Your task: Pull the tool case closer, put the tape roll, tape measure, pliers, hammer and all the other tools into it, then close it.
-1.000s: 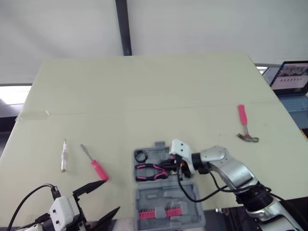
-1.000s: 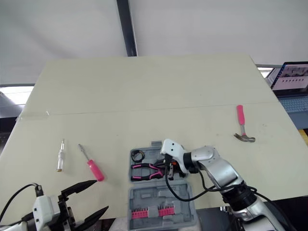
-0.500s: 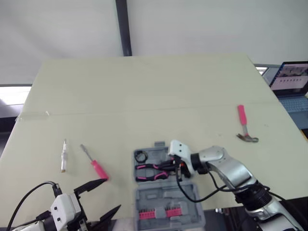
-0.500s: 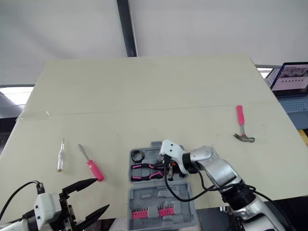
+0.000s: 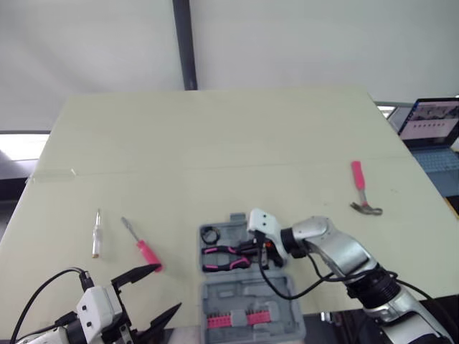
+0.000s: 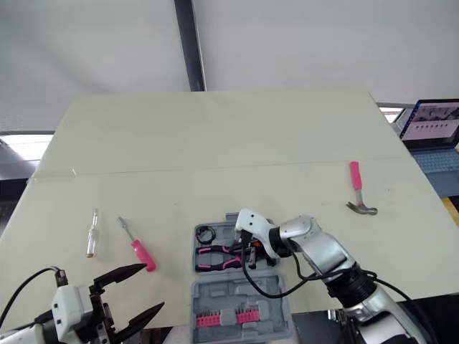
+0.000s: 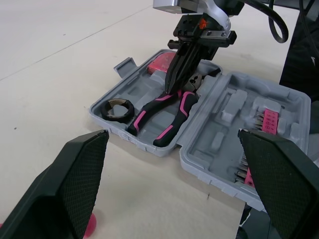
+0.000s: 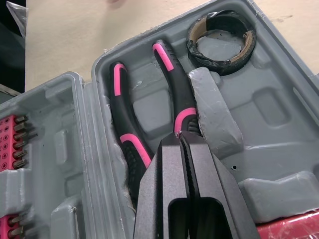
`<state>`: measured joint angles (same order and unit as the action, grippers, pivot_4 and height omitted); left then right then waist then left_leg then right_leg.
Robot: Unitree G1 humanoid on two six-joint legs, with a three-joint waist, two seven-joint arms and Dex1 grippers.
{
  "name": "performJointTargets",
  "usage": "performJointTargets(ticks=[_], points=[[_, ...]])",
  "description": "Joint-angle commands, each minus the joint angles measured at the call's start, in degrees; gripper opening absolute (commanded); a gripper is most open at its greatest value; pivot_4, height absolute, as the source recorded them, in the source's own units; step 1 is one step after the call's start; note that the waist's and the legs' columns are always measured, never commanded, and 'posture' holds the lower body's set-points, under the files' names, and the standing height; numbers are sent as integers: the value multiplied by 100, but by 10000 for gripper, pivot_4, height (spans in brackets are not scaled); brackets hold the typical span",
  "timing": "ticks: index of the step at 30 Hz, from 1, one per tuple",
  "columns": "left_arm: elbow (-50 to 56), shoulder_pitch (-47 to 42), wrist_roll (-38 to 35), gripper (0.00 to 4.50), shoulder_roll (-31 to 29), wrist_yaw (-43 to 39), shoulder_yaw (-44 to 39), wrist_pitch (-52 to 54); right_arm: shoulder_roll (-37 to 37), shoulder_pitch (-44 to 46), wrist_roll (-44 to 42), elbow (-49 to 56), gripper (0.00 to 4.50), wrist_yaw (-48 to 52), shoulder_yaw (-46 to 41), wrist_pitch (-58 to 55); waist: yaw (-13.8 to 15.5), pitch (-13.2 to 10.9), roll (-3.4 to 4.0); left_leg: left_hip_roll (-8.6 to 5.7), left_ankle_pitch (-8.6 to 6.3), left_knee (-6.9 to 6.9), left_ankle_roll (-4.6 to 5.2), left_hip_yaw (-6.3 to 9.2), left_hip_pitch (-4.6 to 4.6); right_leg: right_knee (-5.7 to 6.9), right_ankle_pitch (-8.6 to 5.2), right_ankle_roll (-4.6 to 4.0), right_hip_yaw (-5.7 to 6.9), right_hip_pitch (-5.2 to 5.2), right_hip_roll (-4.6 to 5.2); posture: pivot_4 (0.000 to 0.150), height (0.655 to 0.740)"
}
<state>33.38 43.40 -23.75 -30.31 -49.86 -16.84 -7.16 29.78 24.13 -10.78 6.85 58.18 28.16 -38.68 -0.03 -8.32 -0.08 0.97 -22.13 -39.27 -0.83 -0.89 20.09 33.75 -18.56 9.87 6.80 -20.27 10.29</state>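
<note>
The grey tool case (image 5: 276,283) lies open at the table's near edge. In its far half lie the black-and-pink pliers (image 5: 224,258), the black tape roll (image 5: 210,233) and a red-pink block (image 7: 160,62). A row of pink bits (image 5: 237,317) fills the near half. My right gripper (image 8: 182,141) is shut, its tips resting on the pliers by the hinge, seen too in the left wrist view (image 7: 175,84). The pink-handled hammer (image 5: 361,191) lies far right. A pink screwdriver (image 5: 143,245) and a small clear screwdriver (image 5: 96,232) lie on the left. My left gripper (image 5: 166,289) hangs open at the near left edge.
A laptop (image 5: 429,120) stands beyond the table's right edge. A dark post (image 5: 183,43) rises behind the table (image 5: 215,143). The case's near half overhangs close to the front edge.
The whole picture has shifted slightly. My left gripper has stayed about where it was. My right gripper stays shut over the pliers in the case.
</note>
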Motion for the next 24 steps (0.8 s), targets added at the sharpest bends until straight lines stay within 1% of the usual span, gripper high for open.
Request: performJointTargets(ticks=[1, 5, 9, 14, 17, 21, 24], points=[[247, 20, 15, 45000, -40, 28, 23, 0, 33, -363, 297, -529, 518, -122, 479, -403, -2, 14, 0, 0, 0, 1, 0, 1, -1, -1, 0, 0, 1, 1, 0, 1500, 7400], [281, -6, 15, 45000, -51, 39, 36, 45, -19, -395, 302, -561, 518, -193, 449, -367, -6, 28, -1, 0, 0, 7, -1, 1, -13, -4, -1, -2, 2, 12, -1, 1500, 7400], [263, -214, 28, 45000, -48, 120, 106, 157, -271, -459, -149, -173, 518, -367, -168, -463, -6, 24, 5, 9, -12, 26, -8, 3, -79, -24, -6, -10, 7, 79, -8, 1500, 7400], [233, -397, 29, 45000, -54, 157, 261, 261, -308, -585, -706, 772, 518, -527, -1009, -675, -4, -15, 47, 11, -15, 23, -7, 2, -72, -21, -6, -11, 3, 70, -10, 1500, 7400], [229, -509, 16, 45000, -95, 163, 349, 358, -283, -575, -1068, 1281, 518, -657, -1470, -1010, 0, -45, 69, 10, -15, 15, -7, 1, -48, -21, -6, -11, 4, 51, -10, 1500, 7400], [241, -801, -62, 45000, -159, 288, 367, 650, 91, -751, -1794, 2183, 518, -659, -2355, -1560, 25, -75, 86, 10, -15, 10, -7, 2, -42, -20, -5, -10, 5, 49, -10, 1500, 7400], [159, -928, -177, 45000, -240, 297, 254, 831, 675, -1221, -2322, 2793, 518, -530, -3210, -1840, 94, -84, 86, 9, -16, 10, -6, 6, -36, -21, -5, -10, 6, 46, -10, 1500, 7400]])
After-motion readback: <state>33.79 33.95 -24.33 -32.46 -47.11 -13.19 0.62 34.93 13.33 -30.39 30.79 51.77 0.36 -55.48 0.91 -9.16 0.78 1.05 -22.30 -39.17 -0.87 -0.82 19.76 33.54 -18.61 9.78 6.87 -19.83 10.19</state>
